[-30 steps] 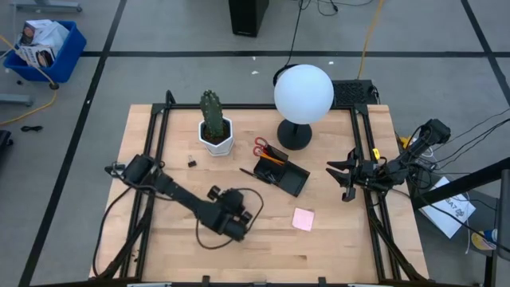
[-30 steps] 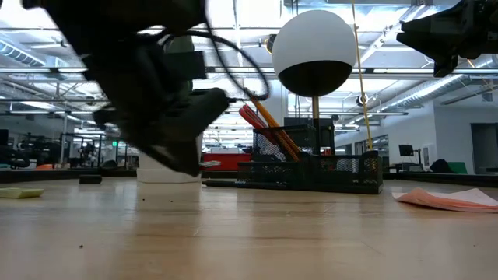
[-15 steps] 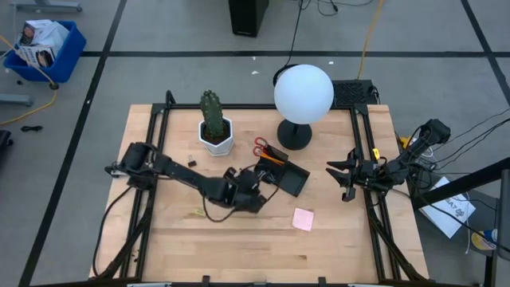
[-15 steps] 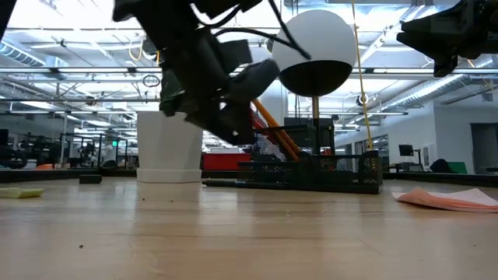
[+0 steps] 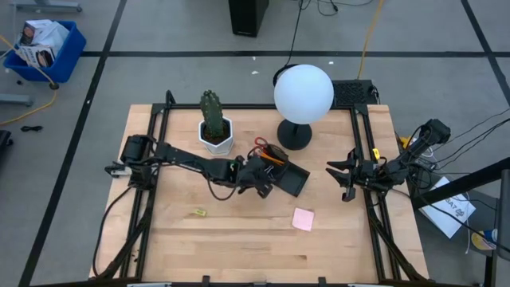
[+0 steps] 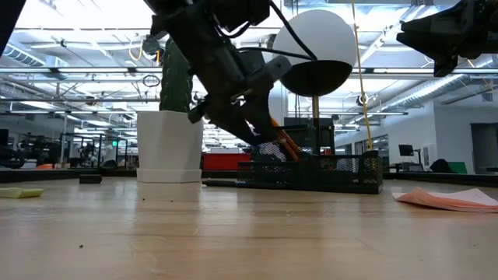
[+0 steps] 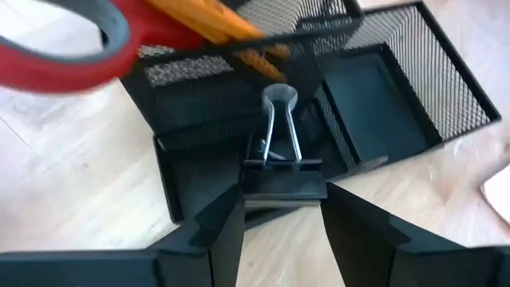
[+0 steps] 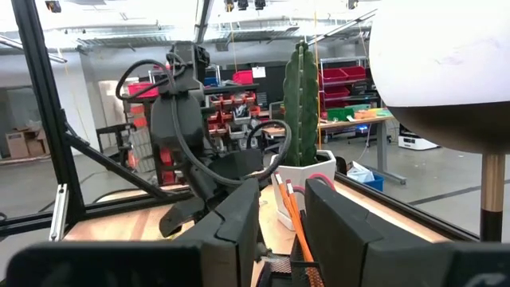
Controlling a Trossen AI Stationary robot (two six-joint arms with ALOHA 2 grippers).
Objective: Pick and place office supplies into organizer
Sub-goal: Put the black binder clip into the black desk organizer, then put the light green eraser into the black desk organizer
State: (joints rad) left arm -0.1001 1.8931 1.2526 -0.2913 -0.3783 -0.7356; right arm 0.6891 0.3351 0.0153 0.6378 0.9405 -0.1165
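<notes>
A: Left wrist view gives what the overhead cannot: left gripper clamped on a black binder clip, wire handles pointing toward the mesh organizer. Clip sits over the organizer's near edge.

B: From above, the left gripper is at the organizer's left end. Clip not visible there. Red-handled scissors and orange pencils stand in the rear compartment.

A: Right gripper?

B: Parked at the table's right edge, well apart from the organizer, fingers a moderate gap apart, nothing between them.

A: Loose items: pink sticky-note pad right of centre, toward the front of the table; small yellow piece to the left of the pad.

B: Low view shows the pad flat, the yellow piece far left.

A: Surface: pale wooden tabletop, black frame rails. White cactus pot, globe lamp behind. Grey floor, dark tape lines, blue bin.

B: Room beyond: shelving, red bins, ceiling strip lights. No legible writing.
</notes>
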